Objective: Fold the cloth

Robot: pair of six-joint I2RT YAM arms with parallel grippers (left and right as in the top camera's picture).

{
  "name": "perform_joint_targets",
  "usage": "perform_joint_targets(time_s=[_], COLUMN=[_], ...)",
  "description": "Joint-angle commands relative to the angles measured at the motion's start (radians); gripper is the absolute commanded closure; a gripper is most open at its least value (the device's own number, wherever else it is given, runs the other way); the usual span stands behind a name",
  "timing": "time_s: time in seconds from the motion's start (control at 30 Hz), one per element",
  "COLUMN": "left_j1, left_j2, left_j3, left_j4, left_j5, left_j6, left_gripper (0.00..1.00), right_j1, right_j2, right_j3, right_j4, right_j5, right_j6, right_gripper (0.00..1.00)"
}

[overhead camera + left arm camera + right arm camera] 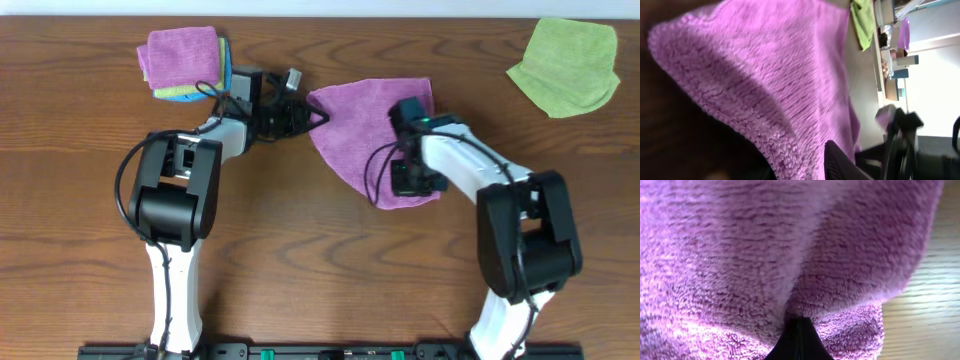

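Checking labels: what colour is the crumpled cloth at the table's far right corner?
The crumpled cloth is lime green; best seen overhead.

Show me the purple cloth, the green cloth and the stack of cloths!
purple cloth [357, 130]: overhead view, its bare middle.
green cloth [565, 65]: overhead view, its middle.
stack of cloths [182, 55]: overhead view, top purple cloth.

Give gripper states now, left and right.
left gripper: at a corner of the cloth; open or shut cannot be told.
right gripper: shut on the cloth.
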Motion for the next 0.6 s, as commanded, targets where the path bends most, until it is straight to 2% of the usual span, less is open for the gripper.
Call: perform_joint_targets(time_s=[0.0,0.23,0.5,0.57], left_j1=[0.003,0.003,0.003,0.003], left_j2=[-0.002,-0.002,-0.002,-0.002], left_j3=[0.046,0.092,0.124,0.134], left_j4=[-0.010,-0.193,-0.284,-0.313], left_j5=[-0.012,-0.055,-0.044,-0.044], left_j6=[0.030,0.154,0.161,0.180], left_gripper=[0.70,0.71,0.68,0.64], right_j1=[0.046,0.057,0.025,0.013], right_j2=[0.003,0.003,0.003,0.003], right_j3=[-0.021,-0.021,-0.021,-0.021], right_j4=[-0.004,-0.010,0.002,0.002], right_j5=[-0.035,-0.053,-0.050,-0.050], right_j6=[0.038,0.053,0.052,0.047], right_gripper=[0.99,0.99,0.99,0.99])
